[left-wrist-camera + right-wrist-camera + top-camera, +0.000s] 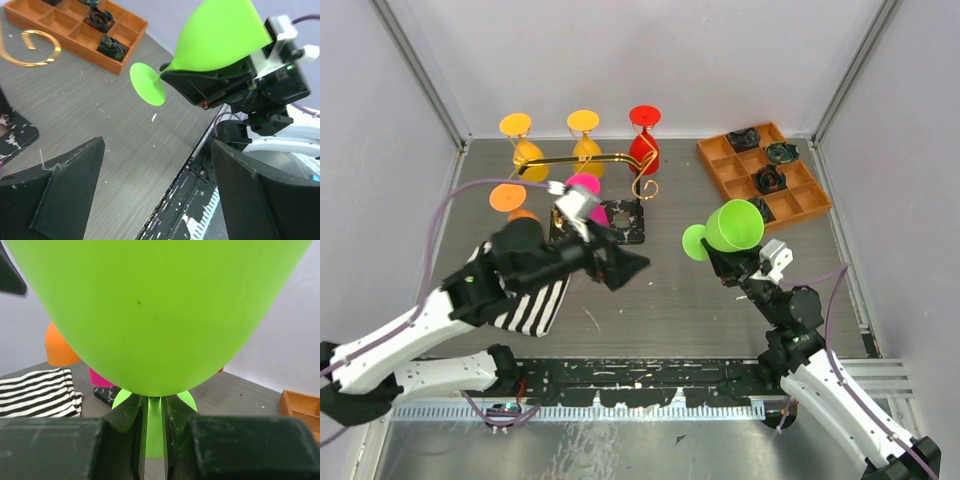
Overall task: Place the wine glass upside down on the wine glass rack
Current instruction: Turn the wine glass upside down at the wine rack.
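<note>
Lime-green plastic wine glass [735,226] hangs above the table [670,300], well apart from the thin gold metal rack [582,158] at back left. Our right gripper [154,415] pinches its stem, and our left gripper [160,200] is spread and empty. We judge this the carry. Next we must hand the glass over to our left gripper.

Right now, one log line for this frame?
right tool: shut on green wine glass stem | left tool: open, empty | wine glass rack: glass not yet hung
</note>
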Controlling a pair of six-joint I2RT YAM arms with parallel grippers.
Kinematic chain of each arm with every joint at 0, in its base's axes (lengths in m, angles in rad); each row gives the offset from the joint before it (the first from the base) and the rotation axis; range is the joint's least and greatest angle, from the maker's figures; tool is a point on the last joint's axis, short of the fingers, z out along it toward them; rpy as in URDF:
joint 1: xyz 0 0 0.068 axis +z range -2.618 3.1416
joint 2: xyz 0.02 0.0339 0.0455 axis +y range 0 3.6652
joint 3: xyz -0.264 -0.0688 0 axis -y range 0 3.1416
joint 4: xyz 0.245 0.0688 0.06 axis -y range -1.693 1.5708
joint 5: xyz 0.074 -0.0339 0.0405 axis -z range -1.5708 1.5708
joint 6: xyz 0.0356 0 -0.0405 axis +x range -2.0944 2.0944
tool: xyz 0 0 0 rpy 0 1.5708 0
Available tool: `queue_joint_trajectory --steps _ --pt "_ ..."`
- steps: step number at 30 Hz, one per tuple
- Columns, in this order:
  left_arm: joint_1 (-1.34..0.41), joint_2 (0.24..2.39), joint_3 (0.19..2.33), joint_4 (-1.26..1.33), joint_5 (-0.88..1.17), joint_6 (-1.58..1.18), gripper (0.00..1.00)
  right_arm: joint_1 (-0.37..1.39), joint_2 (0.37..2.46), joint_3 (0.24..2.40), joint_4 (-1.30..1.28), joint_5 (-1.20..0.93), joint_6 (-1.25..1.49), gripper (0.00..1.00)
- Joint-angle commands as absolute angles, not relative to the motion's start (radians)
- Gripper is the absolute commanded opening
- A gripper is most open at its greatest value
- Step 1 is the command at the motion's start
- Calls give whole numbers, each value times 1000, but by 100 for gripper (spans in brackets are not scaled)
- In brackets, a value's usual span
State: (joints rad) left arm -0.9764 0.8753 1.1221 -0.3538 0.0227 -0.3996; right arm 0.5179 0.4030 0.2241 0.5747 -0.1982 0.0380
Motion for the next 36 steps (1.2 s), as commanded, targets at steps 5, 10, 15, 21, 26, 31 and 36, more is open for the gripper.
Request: queue_joint_trajectory --steps 5,10,15,21,26,31,36 --pt "-1152 1071 1162 -28 -279 -406 91 524 344 297 649 -154 7 1" --pt "-1159 1156 1176 79 -277 -492 88 523 334 299 785 -173 42 1" --pt "-1158 1212 1186 163 -239 -539 79 523 353 327 854 -201 82 1" --pt "-1158 1260 1191 233 -194 -588 70 523 400 340 959 -243 138 1" --pt "-1158 1302 1208 260 -151 -616 63 523 436 348 988 -264 155 1" --pt "-1158 1313 1204 281 -144 -629 49 523 446 337 1025 -270 165 1" --pt "-1159 1319 1204 284 -143 -637 30 524 454 335 1031 -287 171 1"
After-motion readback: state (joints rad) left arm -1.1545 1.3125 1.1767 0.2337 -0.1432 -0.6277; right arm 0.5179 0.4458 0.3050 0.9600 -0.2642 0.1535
